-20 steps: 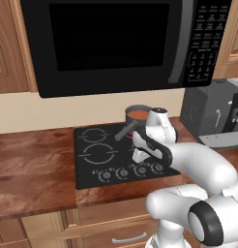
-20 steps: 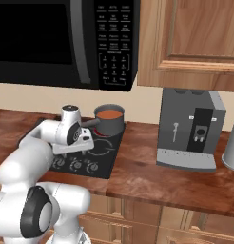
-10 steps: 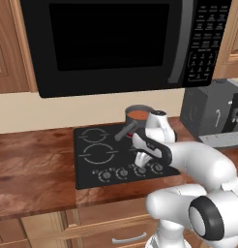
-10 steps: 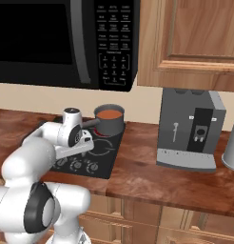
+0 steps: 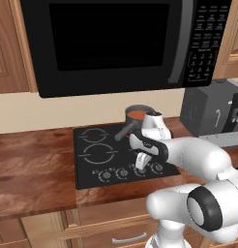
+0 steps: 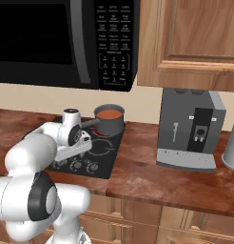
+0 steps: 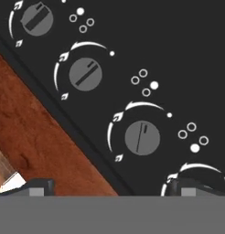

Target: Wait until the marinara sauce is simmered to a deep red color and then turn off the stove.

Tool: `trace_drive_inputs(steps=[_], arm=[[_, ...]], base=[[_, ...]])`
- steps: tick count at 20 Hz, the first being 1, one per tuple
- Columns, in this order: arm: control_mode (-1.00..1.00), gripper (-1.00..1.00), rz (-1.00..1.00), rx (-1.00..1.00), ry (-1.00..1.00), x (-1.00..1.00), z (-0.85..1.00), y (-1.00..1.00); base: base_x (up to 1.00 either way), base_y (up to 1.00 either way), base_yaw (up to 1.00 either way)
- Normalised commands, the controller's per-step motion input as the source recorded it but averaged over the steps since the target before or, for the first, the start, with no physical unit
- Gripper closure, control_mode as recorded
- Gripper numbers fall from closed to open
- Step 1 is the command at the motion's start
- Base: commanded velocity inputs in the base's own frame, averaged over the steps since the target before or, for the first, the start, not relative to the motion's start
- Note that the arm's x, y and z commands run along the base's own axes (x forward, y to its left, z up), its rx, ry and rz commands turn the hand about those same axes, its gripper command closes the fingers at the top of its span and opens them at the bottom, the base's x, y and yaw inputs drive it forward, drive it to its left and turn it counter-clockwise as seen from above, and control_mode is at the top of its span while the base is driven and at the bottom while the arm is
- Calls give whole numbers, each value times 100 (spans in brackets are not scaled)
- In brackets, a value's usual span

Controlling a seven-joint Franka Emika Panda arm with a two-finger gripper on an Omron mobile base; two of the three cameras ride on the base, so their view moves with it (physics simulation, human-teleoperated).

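1. There, the smooth orange-red marinara sauce sat in a dark grey long-handled saucepan on the back right burner of the flat black glass stove.
2. The white arm's two-finger gripper hung over the round grey knobs, fingertips spread wide, holding nothing.
3. A black microwave hung above.

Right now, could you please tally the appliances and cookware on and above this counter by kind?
Microwave: 1
Stove: 1
Saucepan with sauce: 1
Coffee machine: 1
Total: 4
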Motion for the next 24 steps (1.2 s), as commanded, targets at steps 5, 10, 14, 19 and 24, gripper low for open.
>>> trace_drive_inputs(steps=[5, 10, 14, 19, 24], arm=[[-100, -100, 5, -8, -2, 0, -30, 14], [-100, -100, 3, -5, -3, 1, -25, 4], [-100, -100, 0, 0, 0, 4, -8, 0], [-100, -100, 0, 0, 0, 4, 0, 0], [-100, -100, 0, 0, 0, 9, 0, 0]], base=[[0, 0, 0], [0, 0, 0], [0, 0, 0], [0, 0, 0], [0, 0, 0]])
